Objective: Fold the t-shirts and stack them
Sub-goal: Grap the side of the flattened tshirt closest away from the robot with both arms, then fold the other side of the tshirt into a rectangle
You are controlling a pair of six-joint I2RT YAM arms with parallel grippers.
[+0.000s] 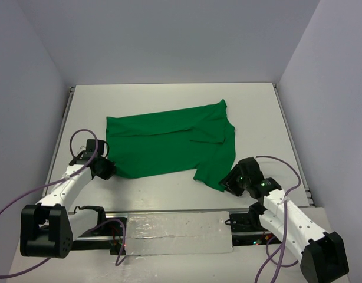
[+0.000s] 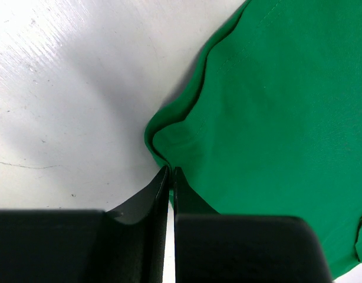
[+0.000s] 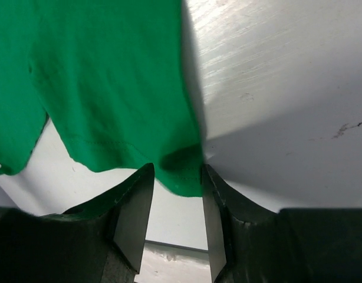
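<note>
The bright-green t-shirt (image 1: 169,144) lies spread and rumpled across the middle of the white table (image 1: 169,100), part of it folded over on the right. My left gripper (image 1: 107,170) is at the shirt's near-left corner. In the left wrist view the jaws (image 2: 170,171) are pressed together on the cloth edge (image 2: 275,118). My right gripper (image 1: 228,183) is at the shirt's near-right corner. In the right wrist view its fingers (image 3: 176,174) stand apart with the green corner (image 3: 110,76) hanging between them, not pinched.
Grey walls close in the table at the back, left and right. A metal rail with a shiny plate (image 1: 178,233) runs along the near edge between the arm bases. Purple cables (image 1: 81,138) loop off both arms.
</note>
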